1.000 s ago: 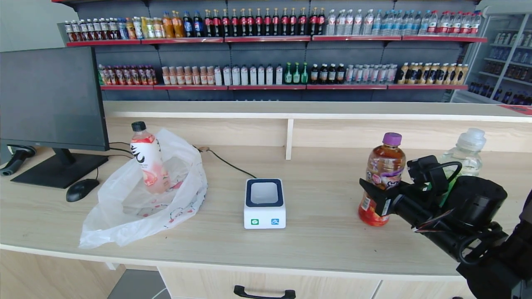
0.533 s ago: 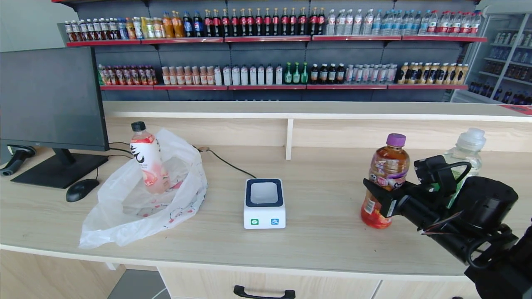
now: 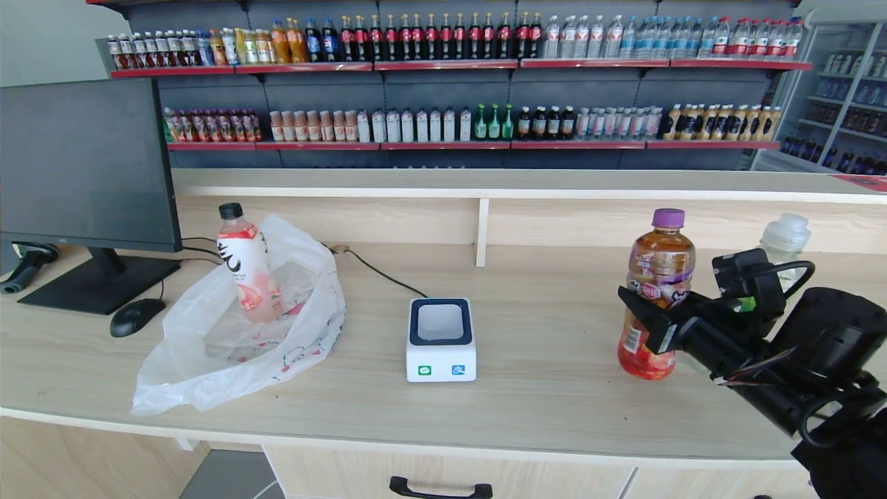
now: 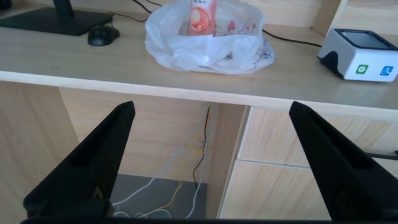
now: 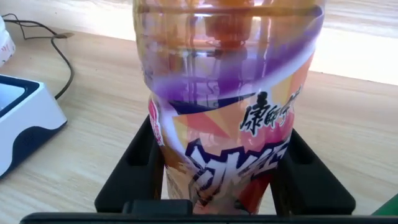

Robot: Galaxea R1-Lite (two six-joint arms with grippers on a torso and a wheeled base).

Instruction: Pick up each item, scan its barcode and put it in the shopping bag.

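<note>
My right gripper point(image 3: 657, 326) is shut on an orange drink bottle with a purple cap point(image 3: 660, 277), holding it nearly upright at the right of the counter. In the right wrist view its label point(image 5: 236, 143) stands between the black fingers point(image 5: 134, 171). The white barcode scanner point(image 3: 441, 338) sits mid-counter, left of the bottle. A white plastic shopping bag point(image 3: 229, 339) lies further left with a pink bottle point(image 3: 246, 267) standing in it. My left gripper point(image 4: 208, 162) hangs open below the counter's front edge, nothing between its fingers.
A clear bottle point(image 3: 784, 239) stands behind my right arm. A monitor point(image 3: 83, 166), mouse point(image 3: 135, 317) and handheld scanner point(image 3: 24, 267) occupy the far left. A cable point(image 3: 381, 274) runs behind the scanner. A raised ledge point(image 3: 527, 184) bounds the counter's back.
My right gripper has carried the purple-capped bottle to the right and slightly up, and the bottle now stands straighter. The bag, scanner and pink bottle have not moved.
</note>
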